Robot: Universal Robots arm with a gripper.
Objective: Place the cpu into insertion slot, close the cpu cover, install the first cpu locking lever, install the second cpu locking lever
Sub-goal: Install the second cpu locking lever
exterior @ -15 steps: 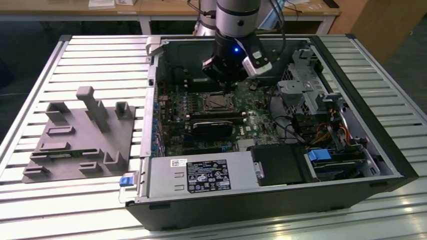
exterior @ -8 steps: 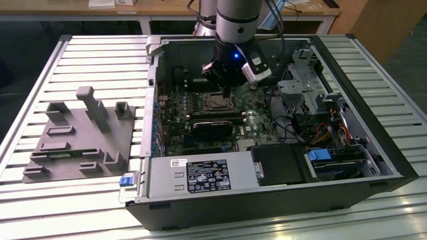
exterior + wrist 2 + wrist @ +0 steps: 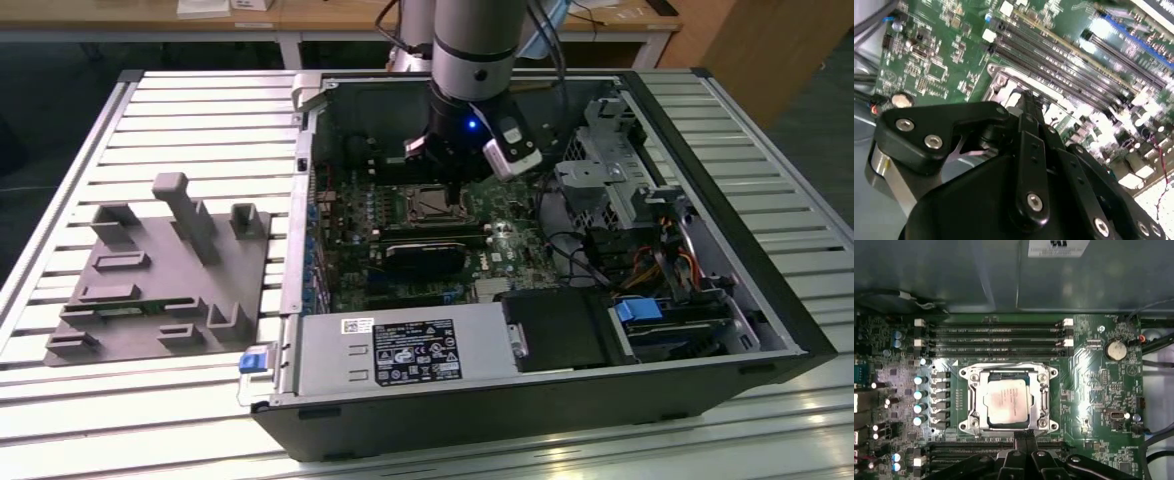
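Currently cpu (image 3: 1005, 401) sits in insertion slot (image 3: 973, 405); gripper (image 3: 1024, 440) jaws pinched together, empty, at near edge — keep it square.

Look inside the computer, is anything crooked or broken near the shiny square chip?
Nothing stands out. The cpu sits flat and square in the insertion slot, with the cpu cover down around it. No cracks or loose bits show on the green board. The end effector sits at the slot's edge.

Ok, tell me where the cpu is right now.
In the first wrist view the cpu lies in the insertion slot on the green board, between the long memory slots and the gripper.
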